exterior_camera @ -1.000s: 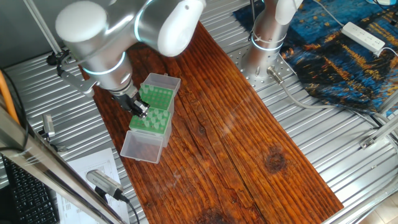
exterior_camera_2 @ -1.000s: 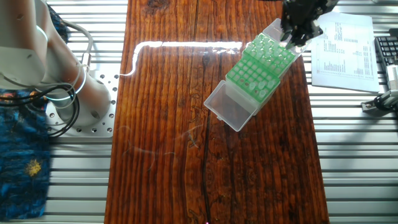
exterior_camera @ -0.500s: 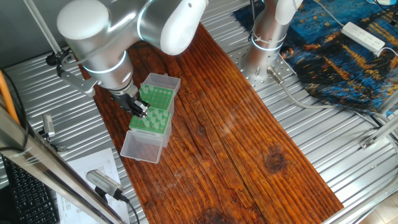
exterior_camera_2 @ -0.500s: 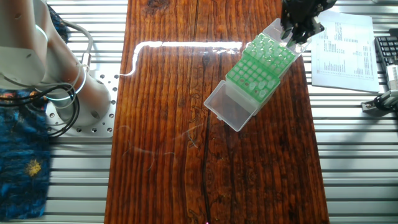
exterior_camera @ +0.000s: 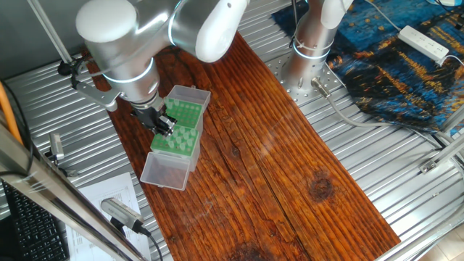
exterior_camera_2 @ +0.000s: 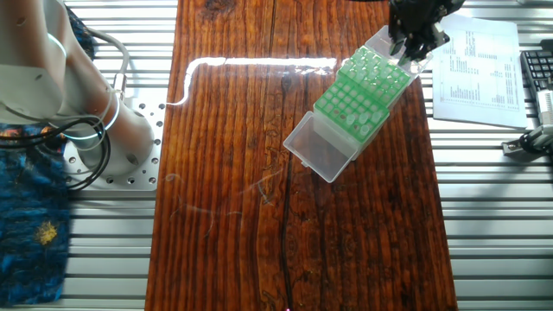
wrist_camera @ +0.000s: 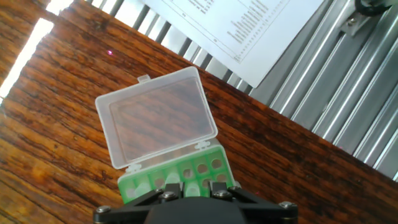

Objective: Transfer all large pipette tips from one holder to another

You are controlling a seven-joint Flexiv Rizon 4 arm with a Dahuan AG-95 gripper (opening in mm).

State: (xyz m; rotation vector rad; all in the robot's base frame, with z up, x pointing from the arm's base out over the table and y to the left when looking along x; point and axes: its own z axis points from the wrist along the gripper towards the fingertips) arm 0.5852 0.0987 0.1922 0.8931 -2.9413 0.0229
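Note:
Two green holders lie end to end, each with an open clear lid. The far holder (exterior_camera: 183, 112) (exterior_camera_2: 373, 69) and the near holder (exterior_camera: 176, 141) (exterior_camera_2: 346, 108) sit at the board's left side. In the hand view, one holder (wrist_camera: 208, 168) lies below its clear lid (wrist_camera: 155, 121), and pale large pipette tips (wrist_camera: 142, 185) stand in some holes. My gripper (exterior_camera: 163, 125) (exterior_camera_2: 413, 47) (wrist_camera: 194, 188) hangs over the holders' joint. Its fingers (wrist_camera: 169, 188) stay slightly open well above the holders, with no tip between them.
A printed paper sheet (wrist_camera: 249, 28) (exterior_camera_2: 479, 69) lies on the ribbed metal table beside the wooden board (exterior_camera: 275, 159). A second arm's base (exterior_camera: 308, 58) (exterior_camera_2: 112, 138) stands at the board's far side. A keyboard (exterior_camera_2: 537, 78) and a metal tool (exterior_camera: 119, 212) lie near the paper.
The arm's upper body has shifted a little up and to the right. The gripper stays over the holders, almost in the same place.

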